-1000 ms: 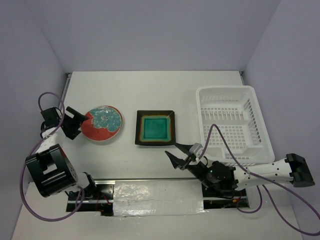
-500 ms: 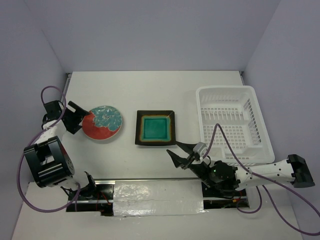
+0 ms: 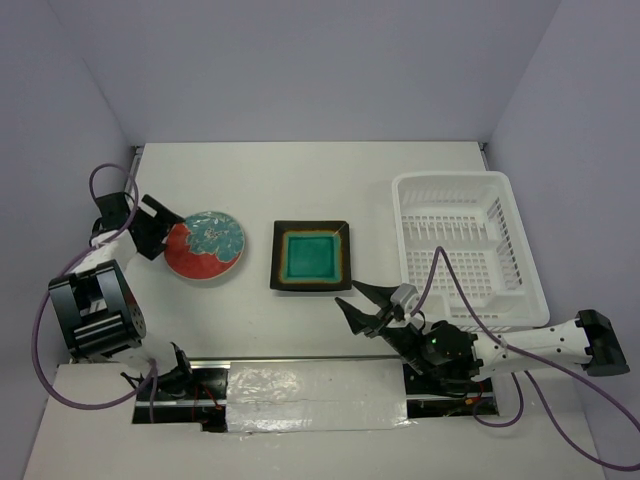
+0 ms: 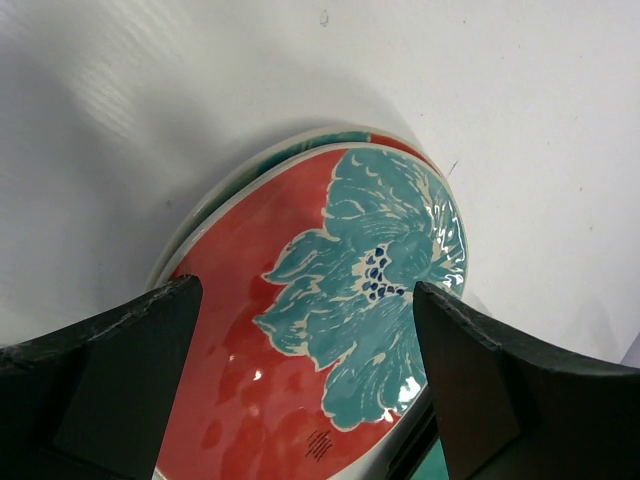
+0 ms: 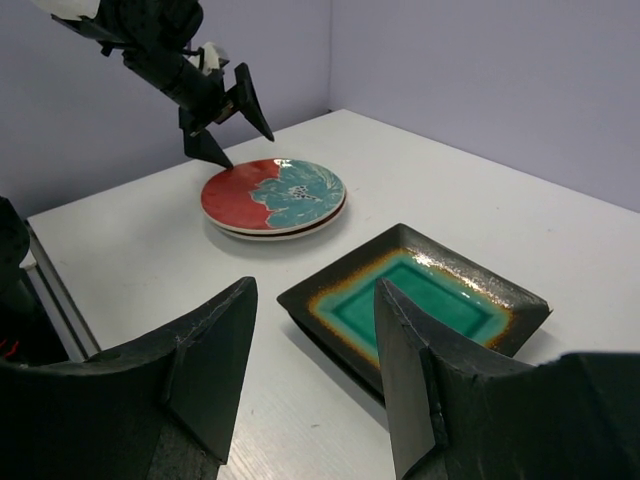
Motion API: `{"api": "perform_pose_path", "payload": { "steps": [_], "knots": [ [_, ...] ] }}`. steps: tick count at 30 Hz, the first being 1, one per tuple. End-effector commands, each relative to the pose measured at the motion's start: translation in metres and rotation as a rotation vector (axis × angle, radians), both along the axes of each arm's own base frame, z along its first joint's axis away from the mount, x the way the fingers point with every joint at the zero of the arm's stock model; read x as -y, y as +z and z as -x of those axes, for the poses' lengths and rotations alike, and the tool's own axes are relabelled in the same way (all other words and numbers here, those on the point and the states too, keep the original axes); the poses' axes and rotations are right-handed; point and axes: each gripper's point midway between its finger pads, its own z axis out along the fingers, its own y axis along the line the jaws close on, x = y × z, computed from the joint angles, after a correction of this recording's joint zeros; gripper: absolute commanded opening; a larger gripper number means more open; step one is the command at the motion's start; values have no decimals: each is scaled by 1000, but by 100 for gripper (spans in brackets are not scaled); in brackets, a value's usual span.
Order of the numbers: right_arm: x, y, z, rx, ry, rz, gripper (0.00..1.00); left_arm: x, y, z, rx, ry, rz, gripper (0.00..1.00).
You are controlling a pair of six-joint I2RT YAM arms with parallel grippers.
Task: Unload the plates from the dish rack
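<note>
A round red-rimmed plate (image 3: 205, 246) with a teal floral pattern lies at the left on a second round plate whose rim shows under it in the left wrist view (image 4: 330, 300). A square black-rimmed plate (image 3: 311, 256) with a teal centre and amber edge lies mid-table, and a dark edge shows beneath it in the right wrist view (image 5: 420, 300). The white dish rack (image 3: 465, 250) stands at the right with no plates in it. My left gripper (image 3: 163, 230) is open and empty at the round plates' left rim. My right gripper (image 3: 352, 300) is open and empty just near-right of the square plate.
The side walls stand close to the table's left and right edges. A black rail with silver tape (image 3: 310, 385) runs along the near edge by the arm bases. The left gripper (image 5: 225, 125) also shows behind the round plates (image 5: 275, 195) in the right wrist view.
My left gripper has shifted back along the round plates' left rim, still open. My right gripper has barely moved. The plates have not moved.
</note>
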Motion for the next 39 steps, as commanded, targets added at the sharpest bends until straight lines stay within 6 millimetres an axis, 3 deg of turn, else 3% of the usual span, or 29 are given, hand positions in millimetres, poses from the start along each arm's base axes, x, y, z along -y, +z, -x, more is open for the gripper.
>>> {"api": "perform_pose_path", "payload": {
  "steps": [1,8,10,13,15,16,17,18,19,20,21,23,24,25,26,27,28,32,39],
  "knots": [
    [6,15,-2,4,-19,-47,58,-6,10,-16,27,19,-23,100],
    [10,18,-1,17,-15,-71,58,-13,26,-26,59,29,-50,99],
    [12,20,-4,6,-36,-80,58,-13,36,-26,67,14,-77,100],
    [10,23,-6,-32,-56,-98,63,-3,69,-26,109,-19,-192,99],
    [12,18,-13,-113,-112,-116,71,17,109,-26,172,-58,-288,99],
    [12,16,-16,-143,-136,-113,72,21,117,-19,160,-70,-346,99],
    [13,24,-19,-207,-171,-161,73,42,142,-15,220,-104,-390,99],
    [13,12,-21,-232,-202,-103,75,54,153,-11,251,-131,-409,100],
    [15,23,-23,-270,-225,-135,77,65,162,-7,280,-160,-428,99],
    [17,27,-24,-341,-245,-203,79,89,175,4,342,-212,-431,99],
    [28,13,-29,-361,-320,-140,80,105,183,11,388,-255,-435,100],
    [37,33,-32,-460,-369,-270,81,141,194,29,494,-343,-419,100],
    [52,21,-35,-456,-441,-192,82,153,195,37,521,-374,-403,100],
    [57,37,-35,-478,-454,-236,82,163,196,43,549,-406,-395,100],
    [58,40,-35,-506,-461,-275,83,186,197,56,607,-481,-362,100],
    [65,44,-36,-502,-482,-253,83,196,196,63,635,-511,-340,99],
    [66,45,-36,-501,-489,-249,83,212,190,76,664,-574,-318,100],
    [63,50,-37,-469,-492,-193,83,244,187,100,754,-705,-266,100],
    [61,59,-36,-458,-478,-178,84,259,183,119,860,-801,-234,100]
  ]
}}
